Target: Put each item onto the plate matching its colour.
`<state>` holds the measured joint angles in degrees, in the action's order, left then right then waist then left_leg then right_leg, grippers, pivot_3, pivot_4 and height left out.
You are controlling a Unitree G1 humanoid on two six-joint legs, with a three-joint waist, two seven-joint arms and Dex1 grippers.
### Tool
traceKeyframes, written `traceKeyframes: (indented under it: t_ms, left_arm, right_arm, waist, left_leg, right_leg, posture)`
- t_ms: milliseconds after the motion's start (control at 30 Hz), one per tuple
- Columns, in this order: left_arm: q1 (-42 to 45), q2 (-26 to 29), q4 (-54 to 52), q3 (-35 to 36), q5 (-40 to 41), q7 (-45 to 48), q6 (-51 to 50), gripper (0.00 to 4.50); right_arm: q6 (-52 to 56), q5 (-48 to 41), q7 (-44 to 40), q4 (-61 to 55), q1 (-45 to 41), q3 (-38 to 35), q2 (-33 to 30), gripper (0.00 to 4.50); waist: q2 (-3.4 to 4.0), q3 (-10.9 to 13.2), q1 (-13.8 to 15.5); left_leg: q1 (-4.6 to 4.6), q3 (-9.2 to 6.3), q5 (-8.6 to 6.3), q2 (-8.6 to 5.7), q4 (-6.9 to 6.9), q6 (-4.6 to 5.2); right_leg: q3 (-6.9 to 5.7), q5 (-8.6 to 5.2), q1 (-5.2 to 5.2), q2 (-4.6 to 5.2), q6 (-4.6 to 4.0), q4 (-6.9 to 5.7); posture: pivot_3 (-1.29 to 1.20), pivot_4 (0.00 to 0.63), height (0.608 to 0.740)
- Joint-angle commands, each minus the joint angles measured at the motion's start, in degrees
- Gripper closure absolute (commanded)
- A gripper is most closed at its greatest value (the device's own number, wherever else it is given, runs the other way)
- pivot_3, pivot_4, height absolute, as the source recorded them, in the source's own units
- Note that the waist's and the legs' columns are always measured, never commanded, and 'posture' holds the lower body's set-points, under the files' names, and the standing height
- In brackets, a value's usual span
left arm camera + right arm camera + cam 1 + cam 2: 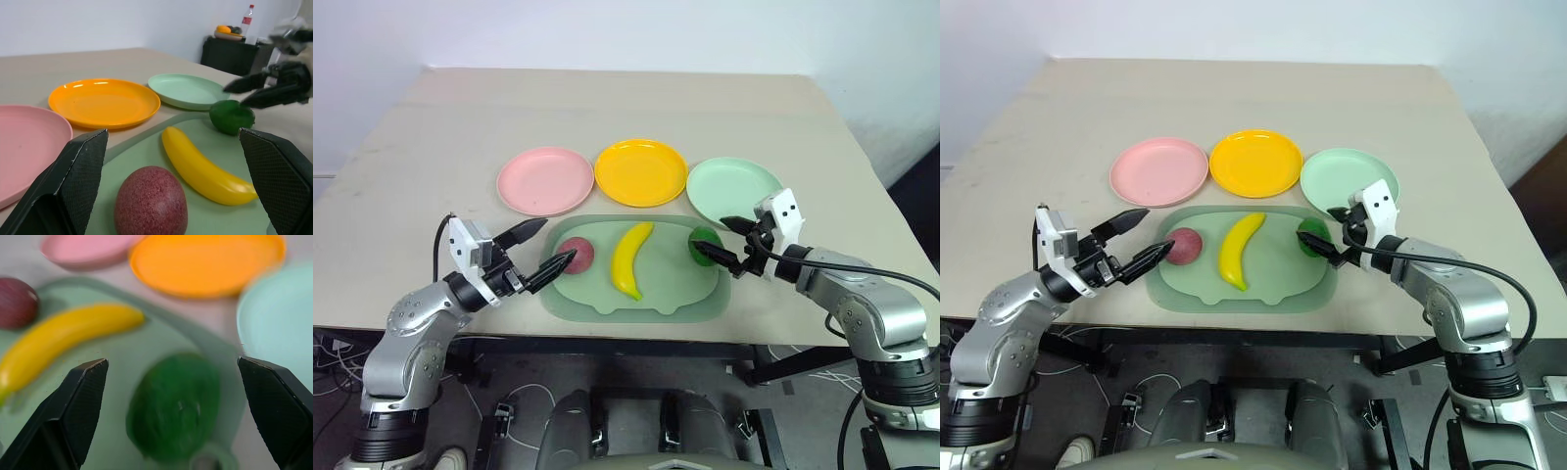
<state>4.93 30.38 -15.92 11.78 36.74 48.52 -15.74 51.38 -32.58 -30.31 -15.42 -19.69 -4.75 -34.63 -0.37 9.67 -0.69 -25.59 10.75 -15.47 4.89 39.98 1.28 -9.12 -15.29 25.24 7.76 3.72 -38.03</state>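
Three toy fruits lie on a green board [666, 299]: a maroon ball [579, 254] at its left, a yellow banana [630, 258] in the middle, a dark green fruit [705, 244] at its right. Behind the board stand a pink plate [545, 180], a yellow plate [640, 172] and a mint green plate [734, 190]. My left gripper [546, 250] is open, its fingertips just left of the maroon ball. My right gripper [723, 242] is open, straddling the right side of the green fruit [173, 406] without closing on it.
The beige table [607, 108] stretches far behind the plates. The board's front edge lies close to the table's near edge. A dark cabinet [230, 51] with a bottle and a bowl stands beyond the table in the left wrist view.
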Motion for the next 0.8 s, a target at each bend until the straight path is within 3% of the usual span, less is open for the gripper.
traceKeyframes:
  t_ms: [33, 367, 467, 600, 800]
  left_arm:
    - [0.9, 0.0, 0.2, -0.3, -0.5, 0.8, 1.1, 0.02]
    - [0.6, -0.2, 0.0, -0.7, -0.5, 1.6, 1.2, 0.02]
    - [0.5, 0.0, 0.1, -0.9, -0.9, 1.8, 1.2, 0.00]
    - [0.7, 0.0, 0.5, -0.8, -1.2, 1.8, 1.2, 0.00]
    - [1.1, -0.2, 0.6, -0.7, -0.8, 1.7, 0.9, 0.00]
  right_arm:
    - [3.5, -0.7, 2.5, -0.9, -2.4, -0.8, 1.2, 0.00]
    - [10.1, 2.0, 5.3, 3.3, -6.0, 2.3, 2.3, 0.00]
    - [9.2, 3.4, 5.2, 3.3, -6.2, 3.4, 1.9, 0.63]
    - [8.6, 1.8, 3.2, 0.4, -6.1, 1.5, 1.2, 1.89]
    - [8.7, -1.0, 6.4, 0.0, -11.1, -4.6, 5.2, 1.97]
  waist:
    - [0.00, 0.0, 0.0]
    - [0.00, 0.0, 0.0]
    - [0.00, 0.0, 0.0]
    - [0.00, 0.0, 0.0]
    - [0.00, 0.0, -0.1]
  left_leg:
    - [0.00, 0.00, -0.01, 0.00, 0.00, 0.01]
    - [-0.01, 0.03, 0.01, 0.00, 0.00, -0.02]
    - [-0.01, 0.03, 0.01, 0.00, 0.00, -0.02]
    - [-0.02, 0.04, 0.01, 0.00, 0.00, -0.02]
    - [-0.04, 0.04, 0.01, 0.00, 0.00, -0.02]
  right_leg:
    - [0.00, 0.00, 0.00, 0.00, 0.00, 0.00]
    - [0.01, 0.00, 0.01, 0.00, 0.01, -0.01]
    - [0.01, 0.01, 0.01, 0.00, 0.02, -0.01]
    - [0.01, 0.01, 0.03, 0.00, 0.02, -0.01]
    - [0.02, 0.02, 0.05, -0.01, 0.04, -0.03]
  posture:
    - [0.00, 0.150, 0.695]
    - [0.00, 0.150, 0.695]
    - [0.00, 0.150, 0.695]
    - [0.00, 0.150, 0.695]
    - [0.00, 0.150, 0.695]
